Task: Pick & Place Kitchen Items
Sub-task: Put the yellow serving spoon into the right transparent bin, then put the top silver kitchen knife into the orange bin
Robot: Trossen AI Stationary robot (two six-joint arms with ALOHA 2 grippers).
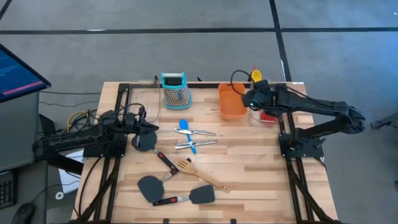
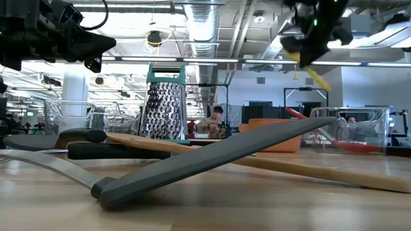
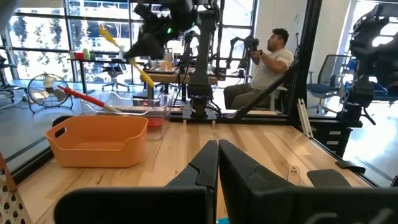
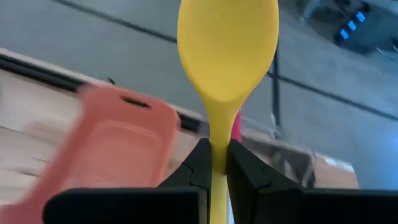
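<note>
1. Yellow spoon (image 4: 227, 46): pinched by its neck between my right fingers (image 4: 200, 163), raised over the far right of the table.
2. Red spoon (image 3: 87, 99): lies far right.
3. Black spatulas (image 1: 149, 186), wooden turner (image 1: 198, 173): flat, near centre.
4. Blue spoon (image 1: 184, 126), tongs (image 1: 198, 144): mid-table.
</note>
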